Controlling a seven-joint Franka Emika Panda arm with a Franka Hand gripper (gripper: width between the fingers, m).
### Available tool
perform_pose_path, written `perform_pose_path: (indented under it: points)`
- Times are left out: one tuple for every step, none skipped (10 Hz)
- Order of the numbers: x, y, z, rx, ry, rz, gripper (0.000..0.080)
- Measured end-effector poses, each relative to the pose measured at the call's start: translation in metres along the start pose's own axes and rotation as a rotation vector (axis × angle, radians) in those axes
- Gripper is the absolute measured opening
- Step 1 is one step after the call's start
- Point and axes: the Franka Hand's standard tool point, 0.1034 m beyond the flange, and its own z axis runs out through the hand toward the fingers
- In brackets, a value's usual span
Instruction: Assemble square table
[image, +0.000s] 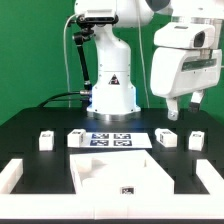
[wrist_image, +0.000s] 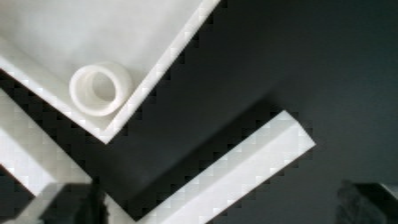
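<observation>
The tool (image: 184, 108), released and empty, is hovering at two o'clock from the square panel (image: 115, 172), seemingly poised for a grasp.

White square panel (image: 105, 172) lies flat, four short legs (image: 44, 140) in a row beyond

gripper (image: 184, 108) hanging at 2 o'clock, jaws apart; large flat white plastic square panel (image: 105, 170) lying at 6; four short white legs (image: 44, 140) (image: 77, 138) (image: 167, 138) (image: 197, 138) sitting 9 and 3.
</observation>
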Motion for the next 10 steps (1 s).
perform_pose_path:
  points:
    - [0.000, 0.000, 0.000, 0.000, 0.000, 0.001, 0.0650]
    - [0.000, 0.000, 0.000, 0.000, 0.000, 0.001, 0.0650]
    - [0.000, 0.000, 0.000, 0.001, 0.000, 0.002, 0.0650]
    - [0.000, 0.000, 0.001, 0.002, -0.001, 0.002, 0.0650]
    - [0.000, 0.000, 0.001, 0.002, -0.001, 0.002, 0.0650]
    - [0.000, 0.000, 0.002, 0.003, -0.001, 0.002, 0.0650]
    - [0.000, 0.000, 0.002, 0.003, -0.002, 0.002, 0.0650]
    - [0.000, 0.000, 0.002, 0.003, -0.002, 0.001, 0.0650]
    - [-0.001, 0.000, 0.003, 0.003, -0.001, -0.033, 0.0650]
    - [-0.012, -0.005, 0.006, -0.009, 0.017, -0.082, 0.0650]
